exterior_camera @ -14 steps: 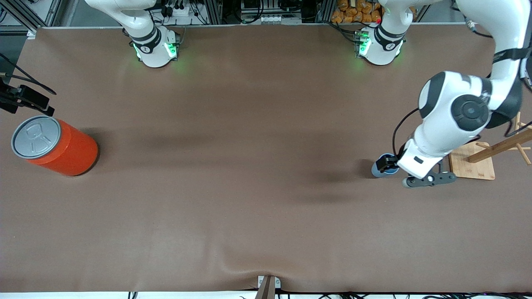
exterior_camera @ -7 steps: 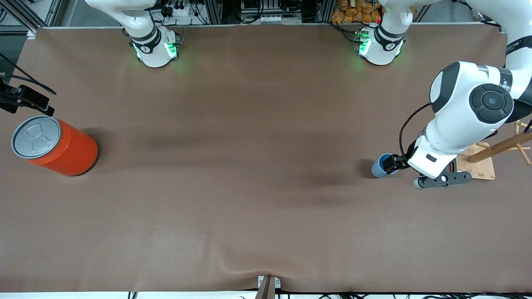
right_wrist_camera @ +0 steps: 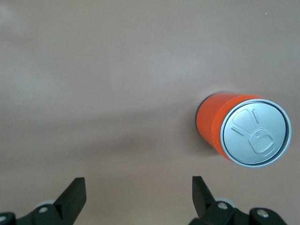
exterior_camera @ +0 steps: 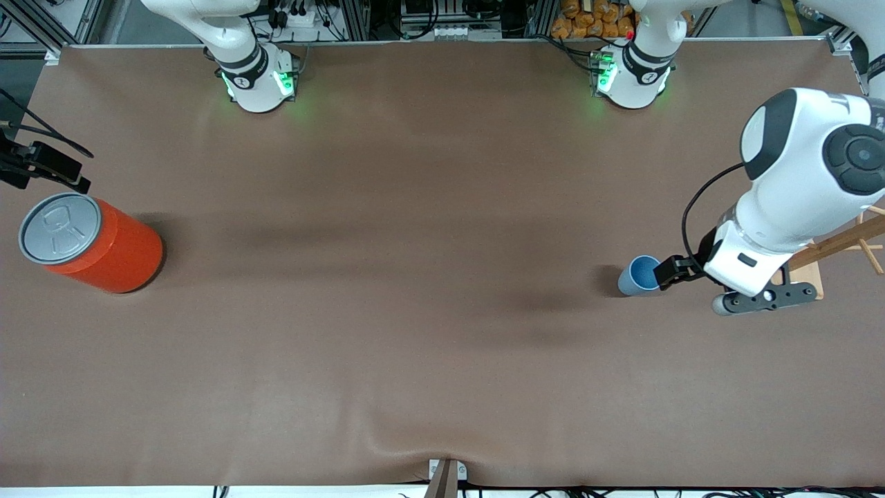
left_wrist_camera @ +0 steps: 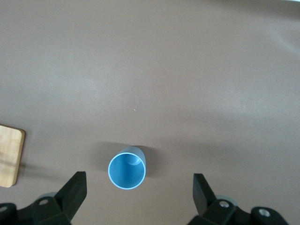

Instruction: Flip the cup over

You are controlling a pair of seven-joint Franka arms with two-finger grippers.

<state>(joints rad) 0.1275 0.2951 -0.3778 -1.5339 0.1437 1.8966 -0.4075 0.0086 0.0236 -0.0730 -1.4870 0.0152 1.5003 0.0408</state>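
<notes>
Standing mouth-up on the worktop, the cup [exterior_camera: 639,275] looks flipped; left end effector [left_wrist_camera: 139,197] hovers beside it fully open, empty; right end effector [right_wrist_camera: 138,197] waits open, empty; retreat remains

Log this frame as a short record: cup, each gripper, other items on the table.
cup: light-blue cup, upright with its mouth up, on the table toward the left arm's end
left gripper: left gripper, open, empty, above the cup
right gripper: right gripper, open, empty, over bare table beside the orange can; arm waits
orange can: orange can, upright, grey pull-tab lid up, at the right arm's end
wooden stand: wooden stand, beside the cup, partly hidden by the left arm
task state: cup stands mouth up
</notes>
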